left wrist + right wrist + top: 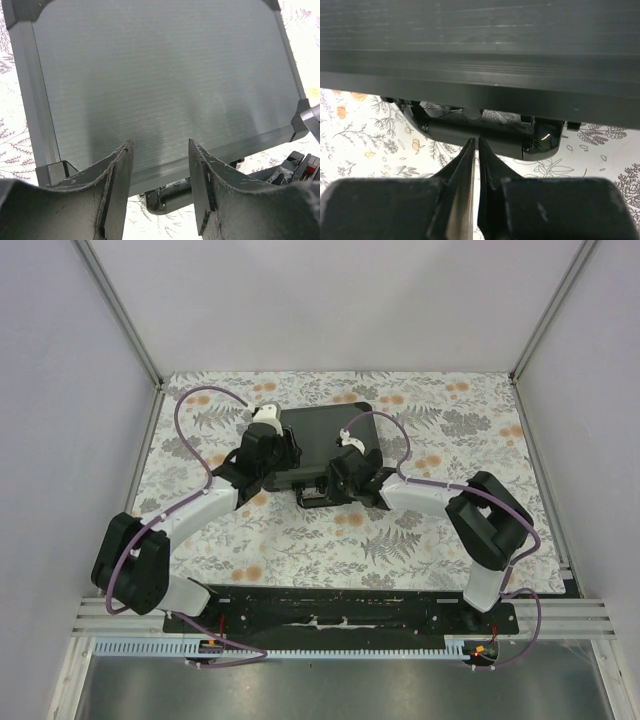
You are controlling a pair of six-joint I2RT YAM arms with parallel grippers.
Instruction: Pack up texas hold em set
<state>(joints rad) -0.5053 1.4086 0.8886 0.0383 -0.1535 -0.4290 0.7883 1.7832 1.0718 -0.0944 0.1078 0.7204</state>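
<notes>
The briefcase [322, 440] lay closed and flat on the worktop [300, 540]. Its long side ran left to right, with its handle [485, 131] on the near edge, facing the arms. The right tool [474, 142] pointed straight at the handle's middle, fingers almost pressed together and pinching nothing, and was the nearer of the two to it. The left tool [160, 150] hung spread above the near edge of the lid [160, 75], holding nothing.

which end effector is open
The left end effector: its fingers stand apart over the briefcase lid, while the right end effector is nearly shut by the handle.
</notes>
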